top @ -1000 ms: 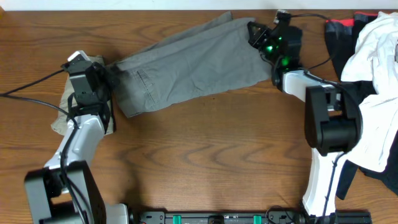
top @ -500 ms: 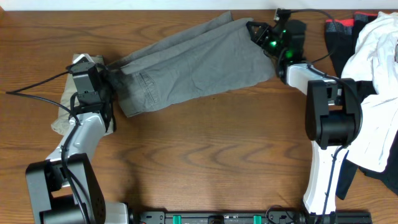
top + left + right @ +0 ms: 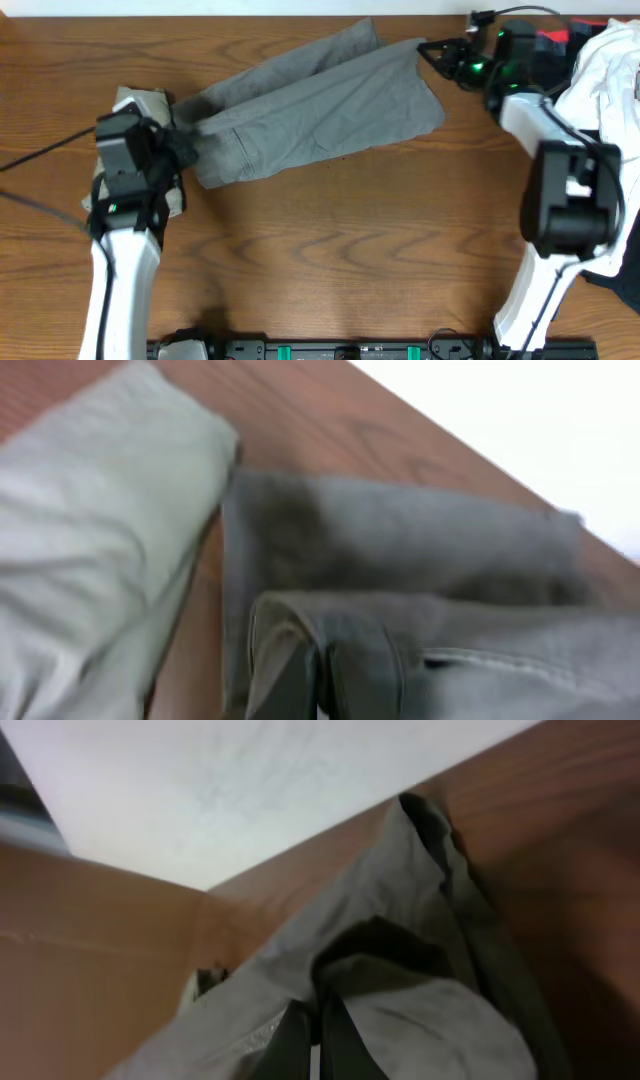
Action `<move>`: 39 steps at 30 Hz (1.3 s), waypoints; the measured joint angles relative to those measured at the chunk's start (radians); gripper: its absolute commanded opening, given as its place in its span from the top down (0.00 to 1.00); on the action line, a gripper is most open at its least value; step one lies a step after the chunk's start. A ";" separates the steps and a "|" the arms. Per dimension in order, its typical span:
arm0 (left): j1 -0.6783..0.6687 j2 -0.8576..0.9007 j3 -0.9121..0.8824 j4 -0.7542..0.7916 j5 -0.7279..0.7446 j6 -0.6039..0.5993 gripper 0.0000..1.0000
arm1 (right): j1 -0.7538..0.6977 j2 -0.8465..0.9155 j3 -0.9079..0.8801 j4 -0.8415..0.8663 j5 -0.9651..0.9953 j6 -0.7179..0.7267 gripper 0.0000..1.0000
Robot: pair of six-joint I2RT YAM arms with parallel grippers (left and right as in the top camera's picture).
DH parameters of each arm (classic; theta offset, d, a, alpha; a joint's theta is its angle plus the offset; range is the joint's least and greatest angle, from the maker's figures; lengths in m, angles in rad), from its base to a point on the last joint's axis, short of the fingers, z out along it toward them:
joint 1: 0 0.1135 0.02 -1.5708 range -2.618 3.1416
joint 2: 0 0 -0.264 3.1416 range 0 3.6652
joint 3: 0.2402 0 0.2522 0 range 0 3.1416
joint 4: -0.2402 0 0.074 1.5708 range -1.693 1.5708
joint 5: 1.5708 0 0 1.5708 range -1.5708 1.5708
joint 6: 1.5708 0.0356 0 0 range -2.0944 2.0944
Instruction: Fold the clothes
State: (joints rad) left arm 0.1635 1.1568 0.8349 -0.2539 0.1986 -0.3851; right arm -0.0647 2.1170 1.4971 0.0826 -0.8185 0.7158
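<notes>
The grey shorts (image 3: 320, 100) lie stretched in a long band across the back of the table, held at both ends. My left gripper (image 3: 183, 142) is shut on their left end, and the left wrist view shows its fingers (image 3: 300, 685) pinched on a grey fold (image 3: 420, 560). My right gripper (image 3: 432, 52) is shut on the upper right corner, with bunched grey cloth (image 3: 420, 1020) over its fingertips (image 3: 335, 1045). The khaki shorts (image 3: 140, 102) lie folded under my left arm, also seen as khaki cloth (image 3: 90, 540) beside the grey pair.
A pile of white clothing (image 3: 605, 110) and a black and red garment (image 3: 550, 42) lie at the right edge, beside the right arm. A cable (image 3: 40, 160) trails left from the left arm. The table's far edge (image 3: 250, 14) runs just behind the shorts.
My right gripper has moved right along the back edge, pulling the grey shorts' corner with it and drawing the cloth straighter. The left arm has moved up and toward the front while holding its end.
</notes>
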 measured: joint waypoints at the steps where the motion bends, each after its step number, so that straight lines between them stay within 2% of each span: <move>1: -0.002 -0.039 0.001 -0.042 0.013 0.001 0.94 | -0.010 -0.039 0.000 -0.072 0.000 -0.013 0.99; 6: -0.005 -0.187 0.002 -0.224 0.092 0.013 0.94 | -0.069 -0.238 0.003 -0.409 0.050 -0.078 0.99; 10: -0.008 -0.269 0.003 -0.356 0.153 0.019 0.94 | -0.136 -0.369 0.004 -0.593 0.166 -0.145 0.99; 17: 0.010 -0.341 0.003 -0.541 0.180 0.021 0.94 | -0.314 -0.525 0.008 -0.730 0.391 -0.242 0.99; 24: 0.011 -0.361 0.003 -0.669 0.220 0.024 0.94 | -0.308 -0.544 0.009 -0.811 0.421 -0.327 0.99; 28: 0.011 -0.361 0.003 -0.719 0.221 0.027 0.94 | -0.256 -0.530 0.009 -0.860 0.427 -0.366 0.99; 35: 0.011 -0.361 0.003 -0.840 0.164 0.048 0.94 | -0.171 -0.397 0.007 -1.070 0.423 -0.425 0.74; 39: 0.011 -0.361 0.003 -0.873 0.122 0.055 0.94 | -0.158 -0.340 -0.017 -1.173 0.405 -0.480 0.66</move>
State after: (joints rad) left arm 0.1741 0.7956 0.8379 -1.1271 0.3206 -0.3302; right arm -0.2230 1.7771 1.4799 -1.0901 -0.4133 0.2356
